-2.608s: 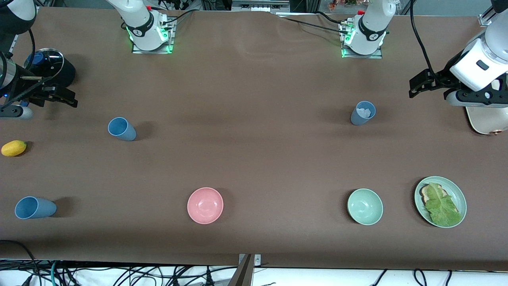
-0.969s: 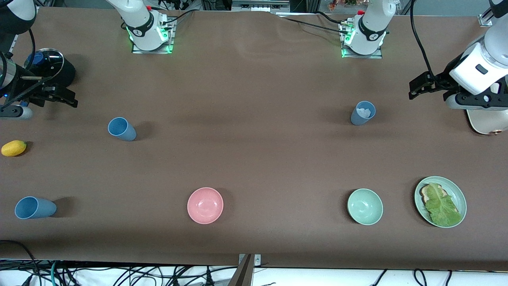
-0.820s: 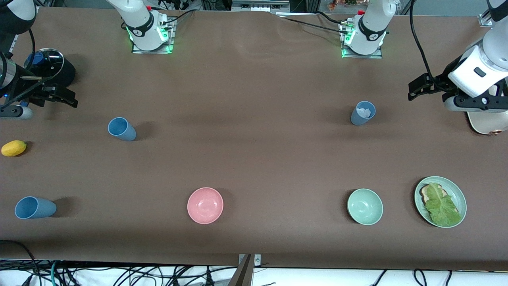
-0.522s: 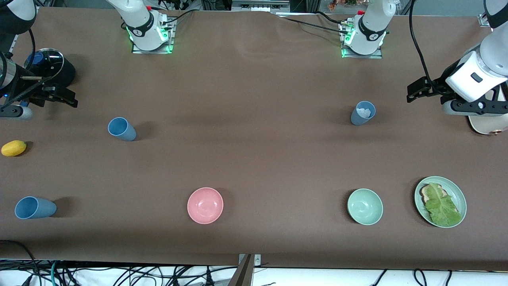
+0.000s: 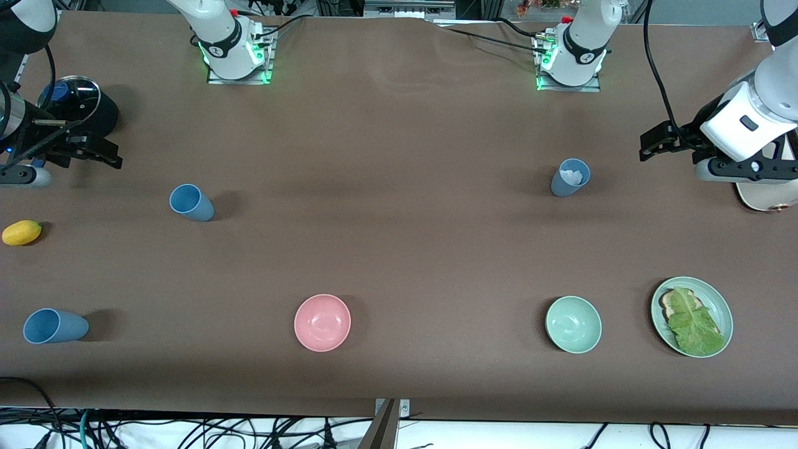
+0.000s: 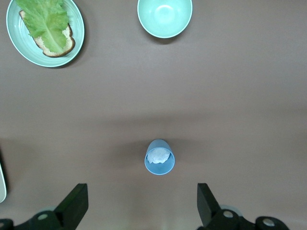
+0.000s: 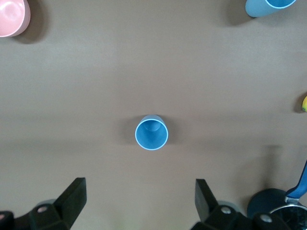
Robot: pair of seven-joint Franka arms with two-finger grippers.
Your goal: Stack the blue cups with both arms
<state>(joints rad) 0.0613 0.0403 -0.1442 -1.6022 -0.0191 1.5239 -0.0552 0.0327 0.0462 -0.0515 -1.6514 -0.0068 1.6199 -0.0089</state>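
Three blue cups stand on the brown table. One blue cup is toward the right arm's end; it shows in the right wrist view. A second blue cup is nearer the front camera at that end, also in the right wrist view. A greyer blue cup with a white crumpled thing inside is toward the left arm's end. My left gripper hangs open and empty above the table beside the greyer cup. My right gripper is open and empty, above the table near the first cup.
A pink bowl, a pale green bowl and a green plate with bread and lettuce lie near the front edge. A lemon and a black round container are at the right arm's end. A cream object lies under the left arm.
The left arm's wrist has sunk and turned a little, and its gripper has shifted slightly toward the greyer cup. The right arm and all cups have not moved.
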